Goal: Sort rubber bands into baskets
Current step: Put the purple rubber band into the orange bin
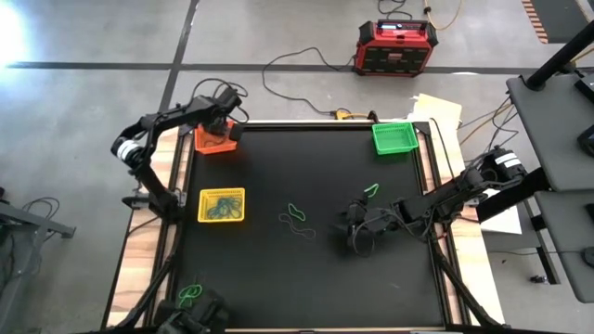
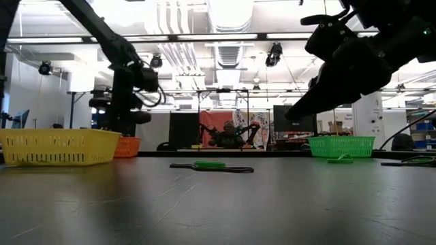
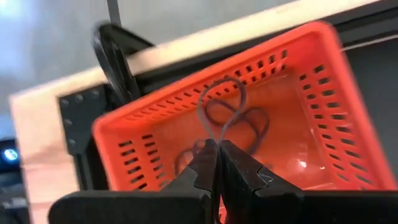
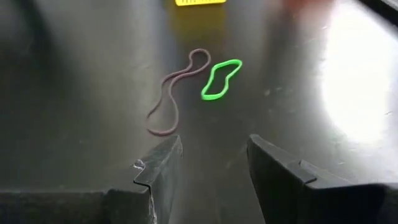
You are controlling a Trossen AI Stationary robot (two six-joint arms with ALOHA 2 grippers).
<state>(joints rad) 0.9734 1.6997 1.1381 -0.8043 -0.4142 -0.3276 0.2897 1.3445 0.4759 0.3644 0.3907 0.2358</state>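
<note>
The counter [image 1: 306, 278] is black, and the orange basket [image 1: 214, 140] stands at its far left corner; I place the other things from this basket. The green basket [image 1: 393, 137] stands along the same far edge, well to the right of it. The yellow basket [image 1: 222, 205] is nearer to the front, on the same side, with several bands already inside.

The left pincer [image 3: 217, 163] hangs right over the orange basket, closed on a dark band [image 3: 222, 106] that stands up as a loop above its tips. Other dark bands lie on the basket floor. I think the risk here is sticking: when the fingers part, the rubber may cling to one of them, or spring sideways over the low rim and land outside.

The right pincer [image 4: 212, 163] is far from the orange basket, toward the middle right of the counter, with its fingers apart and nothing between them. Before it lie a long brownish band [image 4: 169, 93] and a green band [image 4: 221, 79], close together but not touching. A grab that is not well aimed could take both, and then one colour would go into the wrong basket. These bands are flat and thin, so the fingers may also slide over them.
</note>
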